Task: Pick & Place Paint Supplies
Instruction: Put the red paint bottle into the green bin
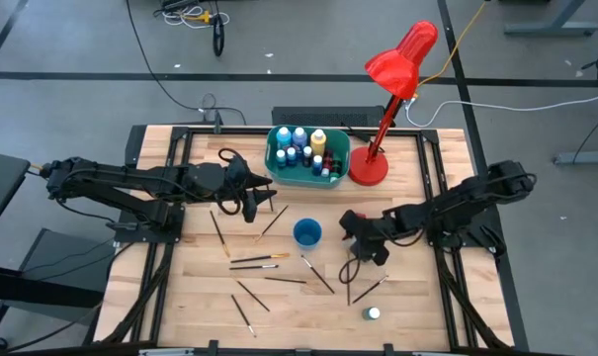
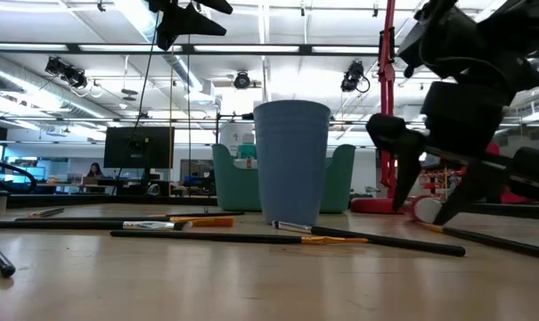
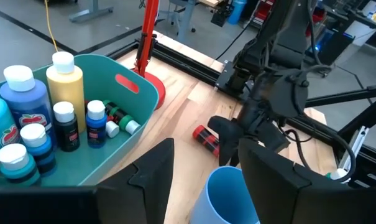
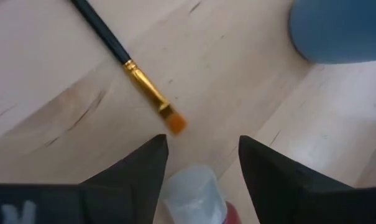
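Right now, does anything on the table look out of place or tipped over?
Yes. One small red paint bottle with a white cap lies on its side on the bare wood between the right claw fingers, while others stand in the teal plastic tub. Thin paintbrushes lie scattered.

Bright, even light falls from the ceiling strips above me, so shadows on my tabletop are soft and faint. Looking level across it, the near wood blurs. At my right wrist the paintbrush is soft, my own fingers dark and unfocused.
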You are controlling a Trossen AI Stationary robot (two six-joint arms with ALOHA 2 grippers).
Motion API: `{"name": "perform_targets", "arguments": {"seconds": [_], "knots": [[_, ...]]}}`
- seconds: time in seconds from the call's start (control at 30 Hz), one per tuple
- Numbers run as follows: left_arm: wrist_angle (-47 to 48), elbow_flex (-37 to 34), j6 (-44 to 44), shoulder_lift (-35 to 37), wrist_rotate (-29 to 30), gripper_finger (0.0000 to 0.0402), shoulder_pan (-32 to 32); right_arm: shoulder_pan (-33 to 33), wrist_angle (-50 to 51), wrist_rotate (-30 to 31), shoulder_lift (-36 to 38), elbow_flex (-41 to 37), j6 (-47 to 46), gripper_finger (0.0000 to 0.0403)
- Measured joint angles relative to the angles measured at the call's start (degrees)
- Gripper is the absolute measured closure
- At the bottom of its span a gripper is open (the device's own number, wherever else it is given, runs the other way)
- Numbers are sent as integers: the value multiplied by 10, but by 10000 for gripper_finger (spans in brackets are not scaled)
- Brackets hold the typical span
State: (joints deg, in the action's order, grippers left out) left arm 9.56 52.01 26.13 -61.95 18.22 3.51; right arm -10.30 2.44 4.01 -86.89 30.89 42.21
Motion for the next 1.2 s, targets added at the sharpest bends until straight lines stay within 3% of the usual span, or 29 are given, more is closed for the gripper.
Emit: {"name": "perform_targets", "arguments": {"seconds": [0.27,0.73,0.83,1.0,1.2], "knots": [[0,0,-14,0,1,212,0,10,6,-19,1,-1,2,235],[0,0,-15,0,-2,212,0,14,41,35,19,23,55,210],[1,0,-16,0,-4,212,0,17,17,70,20,27,117,210],[0,0,-15,0,-5,212,0,26,-53,70,21,28,162,210],[0,0,-15,0,-31,212,0,12,-1,174,22,40,127,210]]}}
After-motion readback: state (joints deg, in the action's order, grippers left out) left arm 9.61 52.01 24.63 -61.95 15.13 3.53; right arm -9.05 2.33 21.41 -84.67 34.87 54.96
